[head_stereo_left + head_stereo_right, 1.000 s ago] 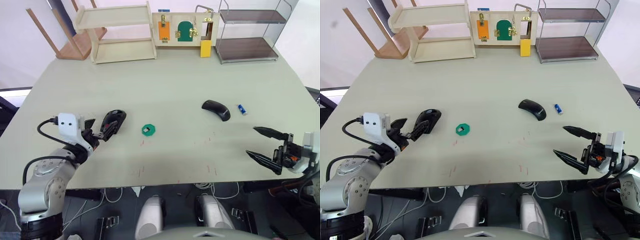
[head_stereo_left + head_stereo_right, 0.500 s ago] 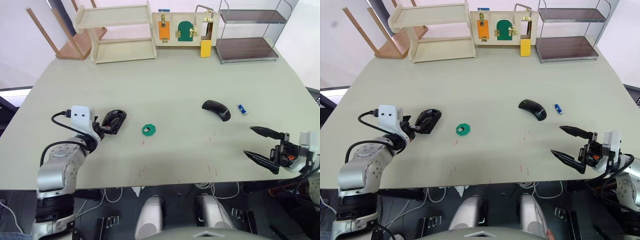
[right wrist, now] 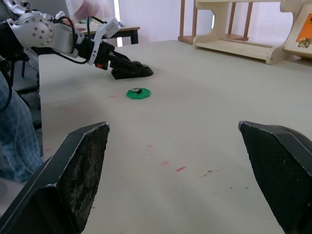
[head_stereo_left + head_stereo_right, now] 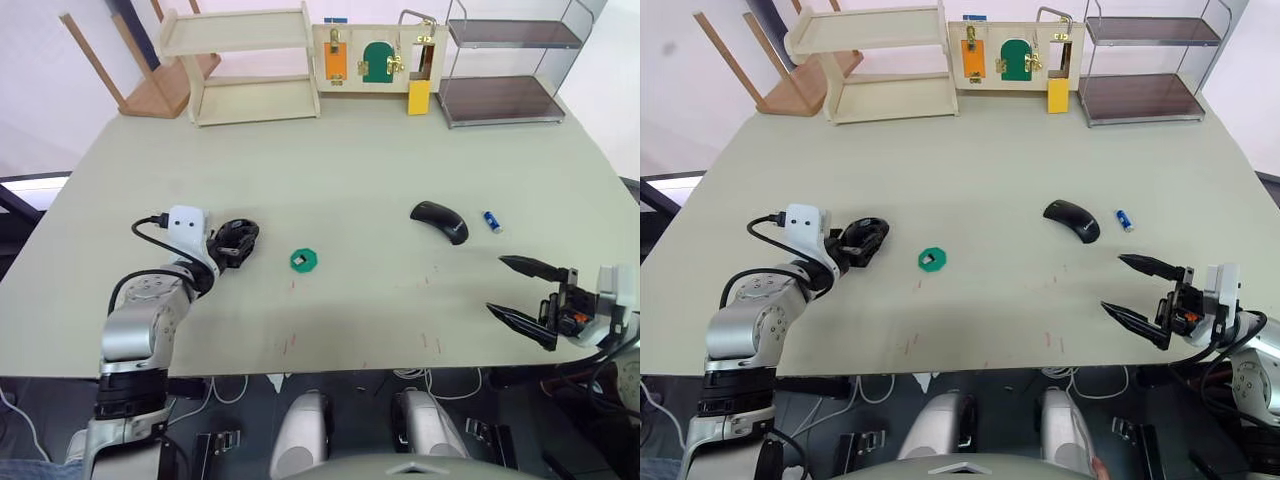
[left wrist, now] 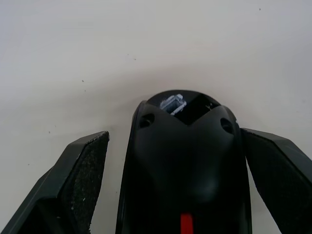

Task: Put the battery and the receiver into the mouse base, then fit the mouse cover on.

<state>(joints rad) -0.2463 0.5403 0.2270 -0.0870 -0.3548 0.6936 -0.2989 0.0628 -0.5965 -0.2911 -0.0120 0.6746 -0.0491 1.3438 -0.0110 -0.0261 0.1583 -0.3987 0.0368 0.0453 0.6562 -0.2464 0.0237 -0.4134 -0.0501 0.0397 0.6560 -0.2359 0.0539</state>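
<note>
On the table: one mouse base (image 4: pixel 237 241), one mouse cover (image 4: pixel 439 220), one battery (image 4: pixel 491 221), one green piece (image 4: pixel 303 260).

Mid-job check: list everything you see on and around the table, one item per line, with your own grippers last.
mouse base: 1, black, table's left side, between the left gripper's fingers
green piece: 1, green, just right of the mouse base
mouse cover: 1, glossy black, right of centre
battery: 1, blue, just right of the mouse cover
wooden shelf: 1, pale wood, far edge
latch board: 1, orange, green and yellow panels, far edge
wire rack: 1, dark shelves, far right
left gripper: open, around the mouse base
right gripper: open, near right edge
</note>
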